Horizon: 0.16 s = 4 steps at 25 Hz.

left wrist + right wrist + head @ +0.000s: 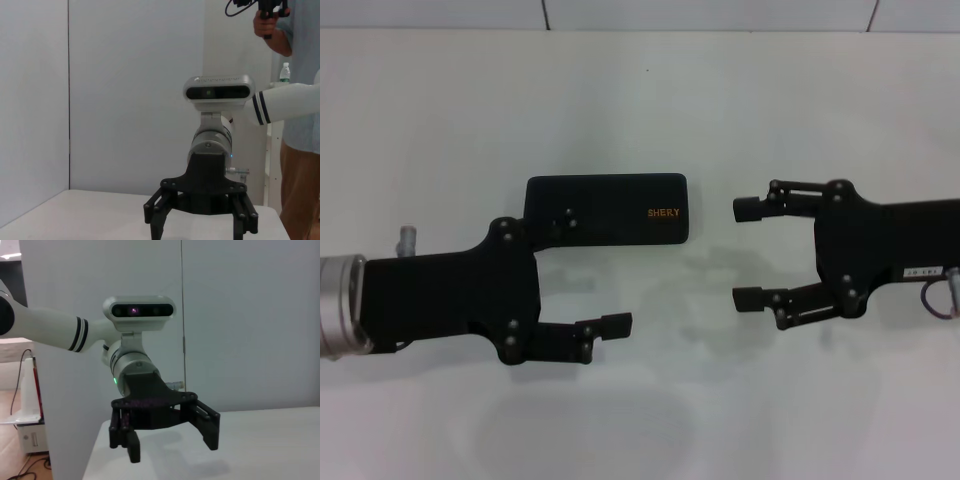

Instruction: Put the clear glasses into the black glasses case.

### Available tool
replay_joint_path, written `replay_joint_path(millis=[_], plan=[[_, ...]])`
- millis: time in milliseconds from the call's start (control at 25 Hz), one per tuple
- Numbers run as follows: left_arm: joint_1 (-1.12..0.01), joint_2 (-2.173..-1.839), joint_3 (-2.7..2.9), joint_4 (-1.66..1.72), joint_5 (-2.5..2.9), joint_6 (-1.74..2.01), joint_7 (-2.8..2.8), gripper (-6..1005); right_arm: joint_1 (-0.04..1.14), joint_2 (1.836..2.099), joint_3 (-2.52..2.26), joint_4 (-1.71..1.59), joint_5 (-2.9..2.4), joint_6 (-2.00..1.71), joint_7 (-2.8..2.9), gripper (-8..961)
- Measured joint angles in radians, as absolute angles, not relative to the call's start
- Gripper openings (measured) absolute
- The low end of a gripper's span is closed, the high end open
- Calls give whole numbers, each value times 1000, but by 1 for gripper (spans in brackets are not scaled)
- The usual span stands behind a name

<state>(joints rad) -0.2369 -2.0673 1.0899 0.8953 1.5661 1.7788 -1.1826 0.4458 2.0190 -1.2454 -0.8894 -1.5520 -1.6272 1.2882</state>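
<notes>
Closed black glasses case (606, 209) betw. released left hand (610, 275) & released right hand (748, 253).

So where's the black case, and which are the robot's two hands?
black glasses case (610, 205), head view, middle of its closed lid.
left hand (613, 280), head view, midway between its open fingertips.
right hand (745, 253), head view, midway between its open fingertips.

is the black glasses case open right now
No, in the head view the black glasses case lies flat and closed, its lid up with the orange lettering showing.
</notes>
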Motion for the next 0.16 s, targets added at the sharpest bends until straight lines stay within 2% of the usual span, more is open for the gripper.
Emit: replay_joint_path(millis=[40, 160], plan=[[-233, -2068, 1090, 894, 1566, 1779, -1183, 773, 442, 2020, -1246, -887, -1551, -1628, 1288, 681], [-223, -2071, 1090, 892, 1576, 1780, -1183, 876, 432, 2022, -1248, -880, -1544, -1629, 1288, 681]])
